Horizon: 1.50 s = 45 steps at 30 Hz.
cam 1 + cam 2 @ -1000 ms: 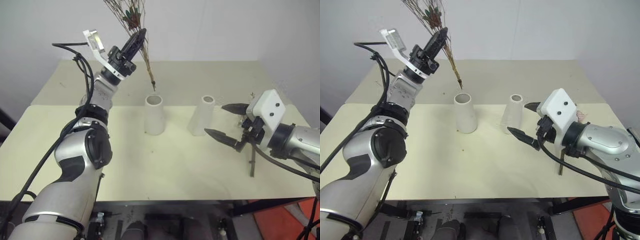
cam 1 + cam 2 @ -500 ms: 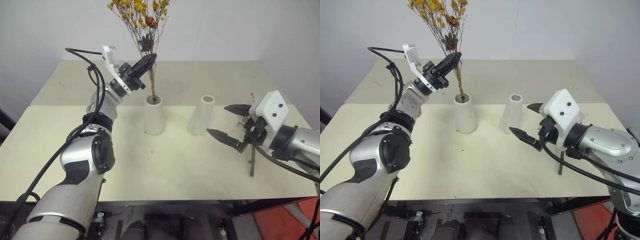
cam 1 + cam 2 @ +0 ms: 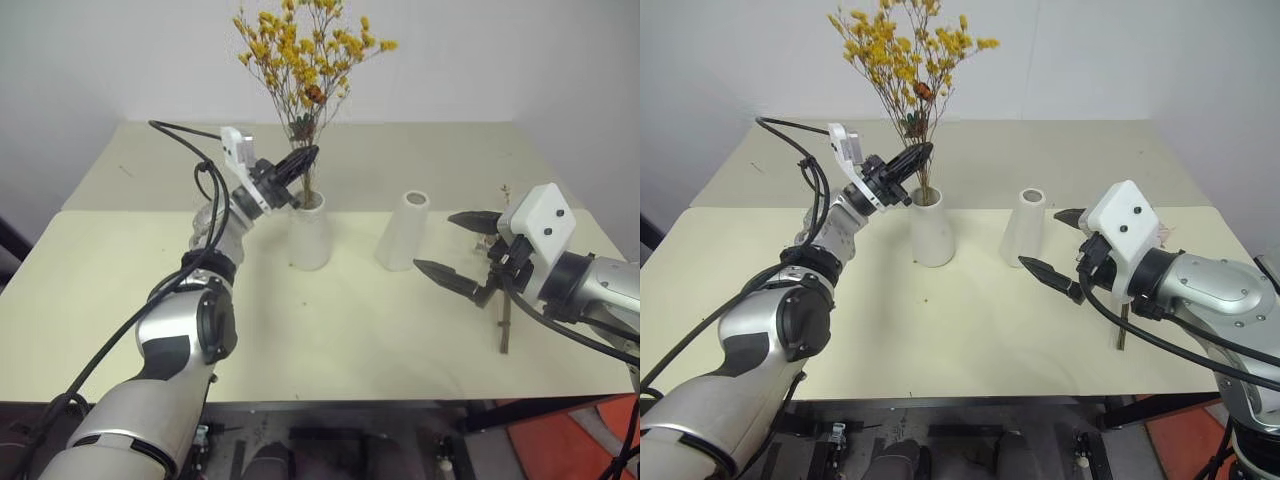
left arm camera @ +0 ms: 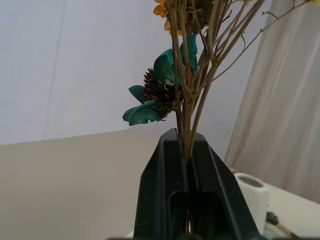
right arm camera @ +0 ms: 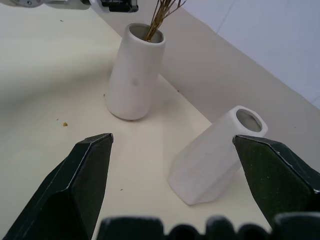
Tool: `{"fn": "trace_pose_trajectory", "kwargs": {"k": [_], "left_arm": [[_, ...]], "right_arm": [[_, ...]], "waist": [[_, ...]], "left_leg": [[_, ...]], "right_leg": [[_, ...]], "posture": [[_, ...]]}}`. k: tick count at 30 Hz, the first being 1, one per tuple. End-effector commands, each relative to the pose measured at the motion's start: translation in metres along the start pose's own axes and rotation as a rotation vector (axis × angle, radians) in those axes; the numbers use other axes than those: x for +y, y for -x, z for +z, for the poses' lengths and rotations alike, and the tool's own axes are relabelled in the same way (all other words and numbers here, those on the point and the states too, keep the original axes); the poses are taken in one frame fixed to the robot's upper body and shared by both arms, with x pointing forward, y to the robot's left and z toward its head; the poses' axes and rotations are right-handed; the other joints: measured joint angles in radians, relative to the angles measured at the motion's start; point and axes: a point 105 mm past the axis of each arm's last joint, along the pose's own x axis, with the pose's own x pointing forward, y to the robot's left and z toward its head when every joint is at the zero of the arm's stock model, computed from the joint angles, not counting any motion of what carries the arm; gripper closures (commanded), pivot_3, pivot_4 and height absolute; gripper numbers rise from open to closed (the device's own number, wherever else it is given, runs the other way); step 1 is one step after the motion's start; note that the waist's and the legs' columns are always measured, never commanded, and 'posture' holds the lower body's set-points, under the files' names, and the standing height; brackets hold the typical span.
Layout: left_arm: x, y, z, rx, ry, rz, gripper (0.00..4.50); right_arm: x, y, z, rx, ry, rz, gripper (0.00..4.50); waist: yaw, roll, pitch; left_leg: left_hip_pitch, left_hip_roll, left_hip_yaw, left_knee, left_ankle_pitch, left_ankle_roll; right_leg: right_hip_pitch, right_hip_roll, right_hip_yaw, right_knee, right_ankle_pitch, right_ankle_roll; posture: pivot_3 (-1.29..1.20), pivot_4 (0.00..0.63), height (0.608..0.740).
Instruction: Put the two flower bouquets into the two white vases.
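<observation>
Nearest to the front edge of the table [image 3: 300, 370], toward its right side, the right gripper [image 3: 448, 243] is held above the surface with its fingers spread wide and nothing between them. Below it, near the right edge, a brown stem [image 3: 504, 325] is seen lying flat; it is judged to belong to the second bouquet, but its flowers are hidden by the gripper.

Further in, about the middle of the table, the two white vases are placed side by side, well apart. The right vase [image 3: 403, 231] is empty. In the left vase [image 3: 308, 231] the stems of the yellow bouquet [image 3: 305, 55] are already set, and the bunch stands almost upright above its mouth.

The left gripper [image 3: 910, 162] is seen just over that mouth, its fingers closed tightly on the stems.

The step in hand is judged to be the placing of the first bouquet. For the next move, the left fingers must be opened and drawn away gently, so that the vase is not tipped; then the lying bouquet is to be picked up for the empty vase.
</observation>
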Motion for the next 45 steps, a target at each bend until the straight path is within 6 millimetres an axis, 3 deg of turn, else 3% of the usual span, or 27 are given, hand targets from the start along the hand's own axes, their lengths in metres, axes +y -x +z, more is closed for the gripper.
{"fn": "trace_pose_trajectory", "kwargs": {"k": [1,6,9,16,21,29,38,45], "left_arm": [[-0.002,-0.003,0.005,-0.011,-0.05,-0.014,4.46],[-0.006,-0.003,0.004,-0.023,-0.05,-0.033,4.46],[-0.009,-0.002,0.005,-0.038,-0.028,-0.073,3.82],[-0.011,0.007,0.004,-0.01,-0.079,-0.126,1.67],[-0.008,0.015,-0.004,0.134,-0.163,-0.148,0.07],[-0.001,0.025,0.005,0.169,-0.228,-0.142,0.01],[0.006,0.055,0.029,0.123,-0.26,-0.177,0.01],[0.007,0.088,0.029,0.372,-0.335,-0.243,0.01]], "right_arm": [[-0.005,0.005,0.008,-0.02,0.043,-0.031,0.0],[-0.006,0.005,0.007,-0.016,0.048,-0.031,0.0],[-0.007,0.004,0.007,-0.014,0.049,-0.03,0.0],[-0.009,0.004,0.006,-0.004,0.047,-0.031,0.0],[-0.009,0.002,0.004,-0.005,0.044,-0.024,0.0],[-0.011,-0.005,0.004,-0.019,0.045,-0.01,0.0],[-0.013,-0.004,0.002,-0.011,0.048,-0.015,0.0],[-0.016,-0.005,0.001,-0.009,0.048,-0.009,0.0]], "waist": [[0.0,0.0,0.0],[0.0,0.0,0.0],[-0.001,0.0,0.0],[-0.001,0.0,0.0],[-0.001,0.0,0.0],[-0.001,0.0,0.0],[-0.002,0.0,0.0],[-0.002,0.0,0.0]], "left_leg": [[0.0,0.0,0.0,0.0,0.0,0.0],[0.0,0.0,0.0,0.0,0.0,0.0],[0.0,0.0,0.0,0.0,0.0,0.0],[0.0,0.0,0.0,0.0,0.0,0.0],[0.0,0.0,0.0,0.0,0.0,0.0],[0.0,0.0,0.0,0.0,0.0,0.0],[0.0,0.001,0.0,0.0,0.0,0.0],[0.0,0.001,0.0,0.0,0.0,0.0]], "right_leg": [[0.0,0.0,0.0,0.0,0.0,0.0],[0.0,0.0,0.0,0.0,0.0,0.0],[0.0,0.0,0.0,0.0,0.0,0.0],[0.0,0.0,0.0,0.0,0.0,0.0],[0.0,0.0,0.0,0.0,0.0,0.0],[0.0,0.0,0.0,0.0,0.0,0.0],[0.0,0.0,0.0,0.001,0.0,0.0],[0.0,0.001,0.0,0.001,0.0,0.0]], "posture": [[0.0,0.15,0.74],[0.0,0.15,0.74],[0.0,0.15,0.74],[0.0,0.15,0.74],[0.0,0.15,0.74],[0.0,0.15,0.74],[0.0,0.15,0.74],[0.0,0.15,0.74]]}}
